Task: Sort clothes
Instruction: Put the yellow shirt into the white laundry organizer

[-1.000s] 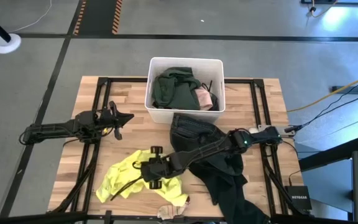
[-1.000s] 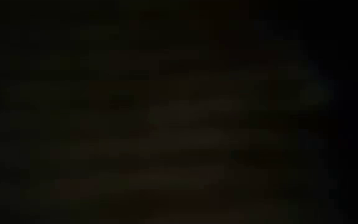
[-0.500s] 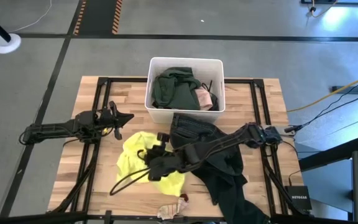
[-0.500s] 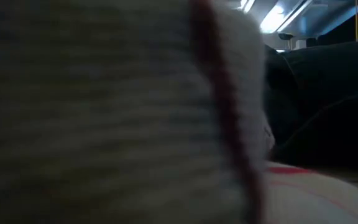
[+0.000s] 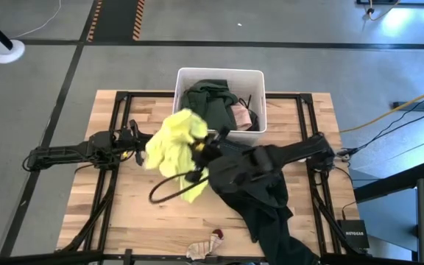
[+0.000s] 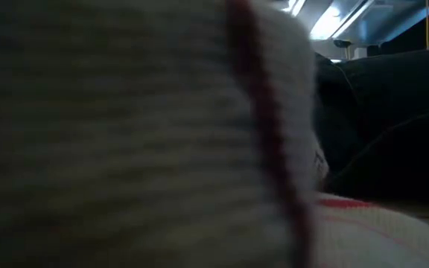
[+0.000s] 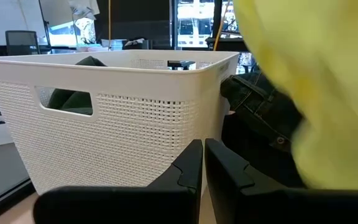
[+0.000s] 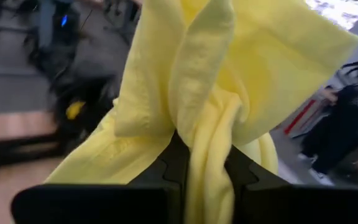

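Observation:
The bright yellow top (image 5: 171,140) hangs above the table's middle, just in front of the white bin (image 5: 219,73). My right gripper (image 5: 196,149) is shut on it. The bin holds a dark green shirt (image 5: 206,103) and a small pink piece (image 5: 241,116). Dark jeans and other dark garments (image 5: 252,184) lie heaped on the table's right half, under the right arm. A small striped piece (image 5: 205,248) lies at the near edge and fills the low view (image 6: 125,134). My left gripper (image 7: 202,155) waits shut at the table's left, pointing level at the bin. My right gripper pinches a gathered bunch of the yellow top (image 8: 205,146) between its two fingers (image 8: 166,171), several folds together. The fingers come nearly level from the table's right. The cloth billows above the fingers and hangs slack below them, lifted clear of the table.
The bin's perforated wall (image 7: 117,112) stands close in front of my left gripper. A black cable loop (image 5: 164,193) dangles under the right arm. Bare wood (image 5: 124,213) lies at the near left.
My right gripper has risen from the near-left part of the table and gone toward the bin, tipping from pointing downward to nearly level. The yellow top, which lay spread on the wood, has come up with it and now hangs bunched, clear of the table.

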You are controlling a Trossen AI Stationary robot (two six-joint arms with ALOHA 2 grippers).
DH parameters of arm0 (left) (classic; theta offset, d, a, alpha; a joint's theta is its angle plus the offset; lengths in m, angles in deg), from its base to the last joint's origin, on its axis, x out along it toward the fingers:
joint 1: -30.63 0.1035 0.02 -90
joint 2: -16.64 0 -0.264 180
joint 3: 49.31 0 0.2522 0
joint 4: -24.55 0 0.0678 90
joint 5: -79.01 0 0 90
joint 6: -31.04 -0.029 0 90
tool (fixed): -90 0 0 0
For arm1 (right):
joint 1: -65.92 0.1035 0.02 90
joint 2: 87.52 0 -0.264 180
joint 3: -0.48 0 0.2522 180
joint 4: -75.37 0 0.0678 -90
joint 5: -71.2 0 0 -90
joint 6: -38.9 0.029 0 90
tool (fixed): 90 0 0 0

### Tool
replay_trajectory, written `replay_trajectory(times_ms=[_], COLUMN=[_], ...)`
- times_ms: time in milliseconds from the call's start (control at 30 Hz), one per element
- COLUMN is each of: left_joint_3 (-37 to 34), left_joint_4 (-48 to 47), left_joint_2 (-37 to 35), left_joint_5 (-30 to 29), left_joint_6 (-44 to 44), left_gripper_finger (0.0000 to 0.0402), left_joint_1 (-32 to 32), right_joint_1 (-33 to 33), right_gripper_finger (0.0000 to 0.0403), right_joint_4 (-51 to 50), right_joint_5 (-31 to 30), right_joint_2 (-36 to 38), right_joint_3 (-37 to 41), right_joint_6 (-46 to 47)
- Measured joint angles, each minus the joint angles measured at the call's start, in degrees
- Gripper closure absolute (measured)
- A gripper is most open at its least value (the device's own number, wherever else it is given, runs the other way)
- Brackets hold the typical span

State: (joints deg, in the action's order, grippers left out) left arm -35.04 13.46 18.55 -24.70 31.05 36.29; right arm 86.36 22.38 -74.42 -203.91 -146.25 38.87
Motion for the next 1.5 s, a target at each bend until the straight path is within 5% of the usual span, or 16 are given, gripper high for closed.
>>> replay_trajectory(times_ms=[567, 833, 1000, 1200, 1500], left_joint_3=[0.0, 0.0, 0.0, 0.0, 0.0], left_joint_4=[0.0, 0.0, 0.0, -0.02, 0.0], left_joint_2=[0.02, 0.02, 0.02, 0.02, 0.0], left_joint_5=[0.0, 0.0, 0.0, 0.0, 0.0], left_joint_6=[0.0, 0.0, -0.44, -0.42, 0.63], left_gripper_finger=[0.0389, 0.0389, 0.0389, 0.0389, 0.0389], left_joint_1=[0.01, 0.01, 0.01, 0.01, 0.0], right_joint_1=[-12.95, -19.67, -21.71, -23.28, -24.19], right_gripper_finger=[0.0352, 0.0352, 0.0352, 0.0352, 0.0338], right_joint_4=[23.49, 21.25, 2.14, -22.46, -21.8], right_joint_5=[-6.93, -14.66, -16.47, -5.11, 2.42], right_joint_2=[9.23, 9.74, 9.6, 8.78, 8.49], right_joint_3=[-0.02, -0.02, -0.07, 3.31, 19.42], right_joint_6=[-29.24, -34.83, -20.86, 6.98, 18.23])
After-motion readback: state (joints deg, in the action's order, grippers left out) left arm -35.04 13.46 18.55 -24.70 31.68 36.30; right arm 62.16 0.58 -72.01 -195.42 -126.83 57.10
